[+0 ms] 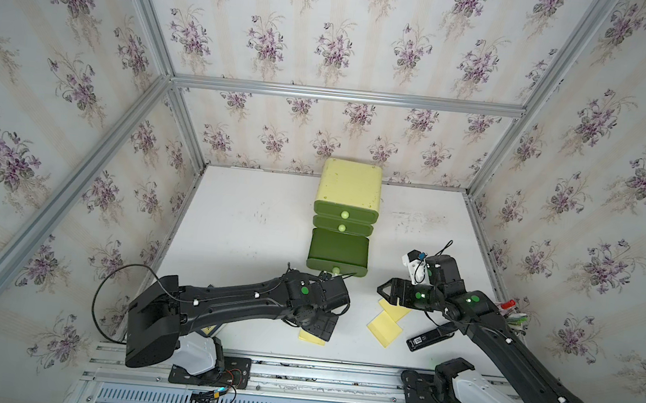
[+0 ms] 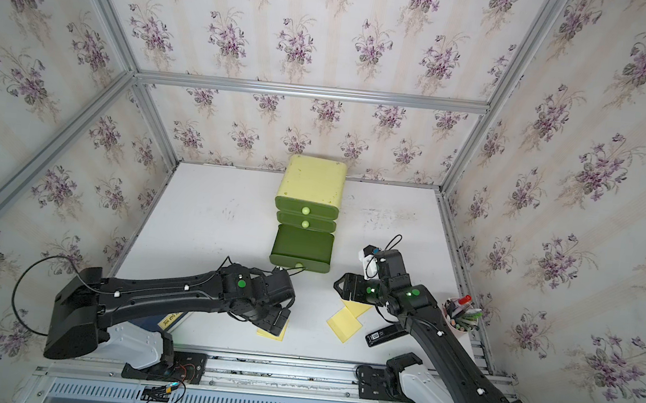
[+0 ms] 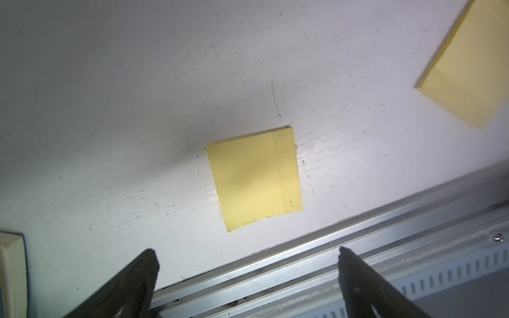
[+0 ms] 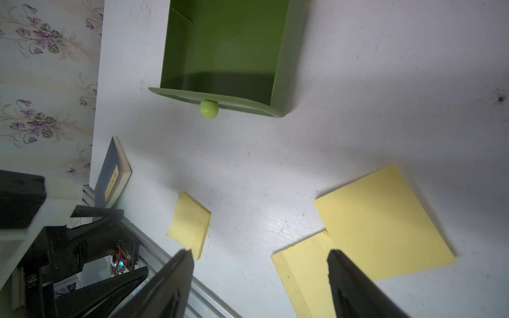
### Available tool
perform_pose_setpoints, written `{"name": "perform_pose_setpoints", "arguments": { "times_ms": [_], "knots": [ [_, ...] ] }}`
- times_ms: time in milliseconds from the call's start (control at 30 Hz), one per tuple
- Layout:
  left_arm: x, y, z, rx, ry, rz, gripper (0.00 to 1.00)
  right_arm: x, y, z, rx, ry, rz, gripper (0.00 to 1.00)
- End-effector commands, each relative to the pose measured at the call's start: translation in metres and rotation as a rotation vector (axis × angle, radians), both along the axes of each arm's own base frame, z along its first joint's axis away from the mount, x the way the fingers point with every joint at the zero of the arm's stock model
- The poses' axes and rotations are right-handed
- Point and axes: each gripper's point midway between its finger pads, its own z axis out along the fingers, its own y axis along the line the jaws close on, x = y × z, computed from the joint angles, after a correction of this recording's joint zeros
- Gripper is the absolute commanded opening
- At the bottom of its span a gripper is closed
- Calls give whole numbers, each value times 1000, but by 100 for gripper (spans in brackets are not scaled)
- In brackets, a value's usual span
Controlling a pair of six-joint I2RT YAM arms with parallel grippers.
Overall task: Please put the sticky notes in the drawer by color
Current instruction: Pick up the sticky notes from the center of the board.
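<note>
at the front edge of the tabletop (image 3: pixel 110 110) a yellow sticky note (image 3: pixel 254 179) lies flat under the left claw (image 3: pixel 246 250), which is wide open and empty. the right claw (image 4: pixel 259 252), open and empty too, hovers over two overlapping yellow notes (image 4: pixel 382 223) before the open bottom drawer (image 1: pixel 339 247). flat paper could slip the pinch, or both notes could lift together. the label on the book (image 4: pixel 113 179) and the tag on the black tool (image 1: pixel 427 340) are unreadable.

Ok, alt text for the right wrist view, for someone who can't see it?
The right end effector, open and empty, hangs over a white table where one yellow sticky note overlaps a second note at a corner. A third yellow note lies apart, nearer a dark book; the pulled-out green drawer shows no notes inside.
</note>
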Motion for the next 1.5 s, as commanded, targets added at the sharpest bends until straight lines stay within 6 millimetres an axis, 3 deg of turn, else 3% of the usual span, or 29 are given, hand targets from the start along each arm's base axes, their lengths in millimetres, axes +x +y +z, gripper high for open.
{"name": "perform_pose_setpoints", "arguments": {
  "times_ms": [0, 200, 500, 700, 900, 1067, 1233, 1467],
  "knots": [
    [-8, -8, -13, -7, 40, 5, 100, -1, 1, 0, 2, -1, 10, 82],
    [-11, -17, -34, 21, 40, 21, 100, -1, 2, 0, 5, -9, 12, 81],
    [-16, -16, -63, 85, 61, 38, 100, -1, 2, 7, 20, -39, 8, 81],
    [-15, -15, -71, 99, 59, 38, 100, -2, 3, 11, 22, -56, 11, 81],
    [-12, -1, -81, 173, 39, 64, 99, -2, 3, 12, 21, -64, 12, 80],
    [-12, 0, -91, 154, 49, 62, 96, -2, 4, 14, 24, -72, 15, 79],
    [-19, 2, -107, 165, 91, 64, 75, -2, 4, 15, 26, -82, 16, 79],
    [-23, 13, -115, 182, 94, 79, 74, -3, 4, 16, 26, -85, 15, 78]
  ]
}}
